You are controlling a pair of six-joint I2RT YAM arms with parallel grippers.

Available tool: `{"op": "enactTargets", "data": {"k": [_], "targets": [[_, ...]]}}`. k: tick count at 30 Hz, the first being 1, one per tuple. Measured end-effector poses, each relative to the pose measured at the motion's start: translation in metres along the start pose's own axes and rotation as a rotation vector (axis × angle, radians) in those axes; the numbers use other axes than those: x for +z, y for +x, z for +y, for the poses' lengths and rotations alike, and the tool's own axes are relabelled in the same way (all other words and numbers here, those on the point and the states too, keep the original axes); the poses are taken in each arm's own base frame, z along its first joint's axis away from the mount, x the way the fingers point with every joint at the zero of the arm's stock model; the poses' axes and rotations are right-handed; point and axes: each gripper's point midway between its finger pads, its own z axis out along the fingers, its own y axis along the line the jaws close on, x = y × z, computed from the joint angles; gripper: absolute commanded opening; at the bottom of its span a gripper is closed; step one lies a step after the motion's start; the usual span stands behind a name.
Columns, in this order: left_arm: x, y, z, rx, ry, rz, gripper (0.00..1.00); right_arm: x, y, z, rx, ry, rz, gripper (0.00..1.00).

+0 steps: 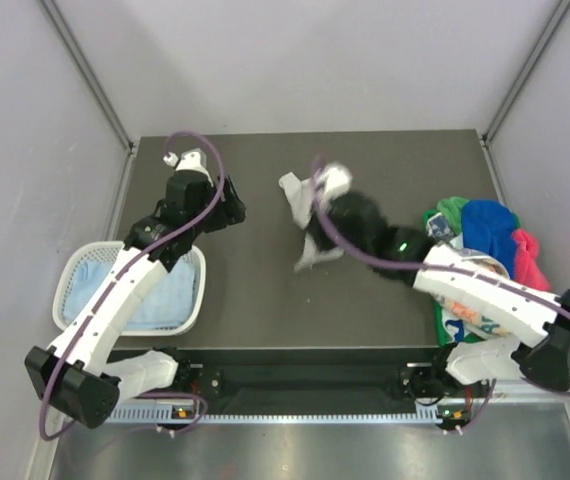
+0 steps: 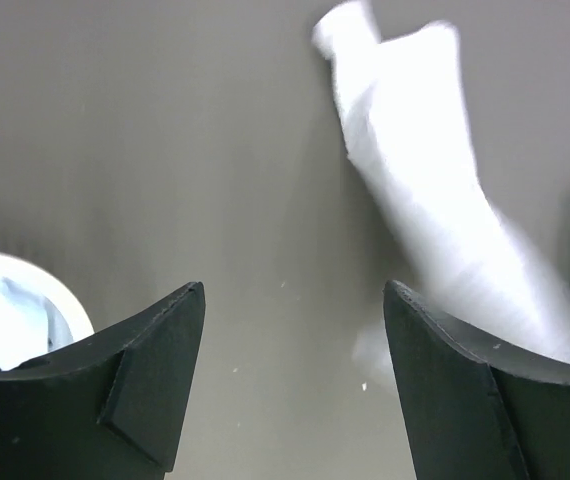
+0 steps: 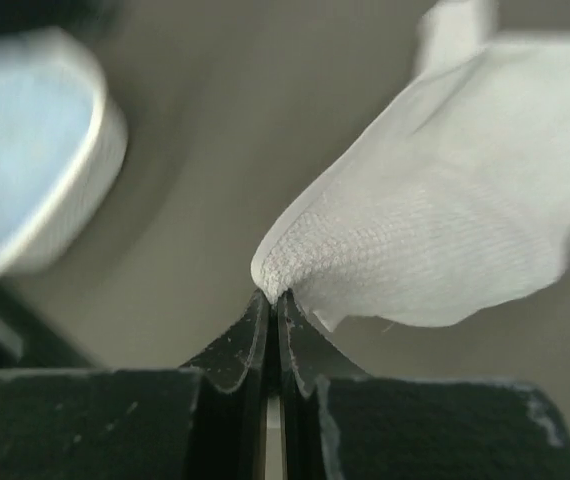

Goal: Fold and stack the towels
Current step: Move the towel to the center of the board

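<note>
My right gripper [image 1: 322, 195] is shut on a fold of a whitish towel [image 1: 308, 252], which hangs over the middle of the dark table. The right wrist view shows the pinched fold at the gripper [image 3: 277, 295], with the rest of the towel [image 3: 445, 220] spreading up and to the right. My left gripper [image 1: 235, 210] stands open at the back left, apart from this towel. Nothing lies between its fingers in the left wrist view, where the gripper [image 2: 293, 290] faces the towel [image 2: 425, 200]. A pale blue towel [image 1: 155, 295] lies in the basket.
A white mesh basket [image 1: 63, 295] stands at the table's left edge, also in the right wrist view as the basket [image 3: 85, 170]. A heap of towels lies at the right edge: green [image 1: 450, 210], royal blue [image 1: 490, 232], pink [image 1: 530, 262], printed [image 1: 465, 320]. Grey walls enclose the table.
</note>
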Motion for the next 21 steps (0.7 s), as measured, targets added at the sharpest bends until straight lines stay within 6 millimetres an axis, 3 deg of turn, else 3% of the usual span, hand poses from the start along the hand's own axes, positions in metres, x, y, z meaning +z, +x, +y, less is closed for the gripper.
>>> {"op": "enactTargets", "data": {"k": [2, 5, 7, 9, 10, 13, 15, 17, 21], "targets": [[0.013, 0.016, 0.008, -0.014, -0.029, 0.044, 0.77, -0.003, 0.083, 0.045, -0.087, -0.109, 0.173, 0.0], [0.037, 0.045, 0.018, -0.035, -0.076, 0.131, 0.76, -0.02, 0.182, 0.081, -0.184, -0.188, 0.39, 0.0], [0.055, 0.064, 0.024, -0.05, -0.107, 0.19, 0.76, -0.03, 0.22, 0.09, -0.218, -0.201, 0.473, 0.03], [0.073, 0.082, 0.028, -0.064, -0.132, 0.248, 0.75, -0.037, 0.237, 0.09, -0.231, -0.195, 0.516, 0.12], [0.082, 0.091, 0.029, -0.071, -0.14, 0.275, 0.75, -0.037, 0.237, 0.089, -0.228, -0.186, 0.517, 0.27], [0.106, 0.112, 0.033, -0.082, -0.165, 0.338, 0.74, -0.035, 0.219, 0.083, -0.206, -0.152, 0.456, 0.53], [0.121, 0.12, 0.034, -0.079, -0.185, 0.373, 0.73, -0.035, 0.199, 0.074, -0.178, -0.134, 0.404, 0.54], [0.142, 0.119, 0.032, -0.074, -0.208, 0.383, 0.74, -0.028, 0.169, 0.052, -0.116, -0.089, 0.346, 0.59], [0.183, 0.103, 0.027, -0.064, -0.251, 0.342, 0.73, 0.002, 0.102, -0.028, 0.012, 0.106, 0.218, 0.61]]}}
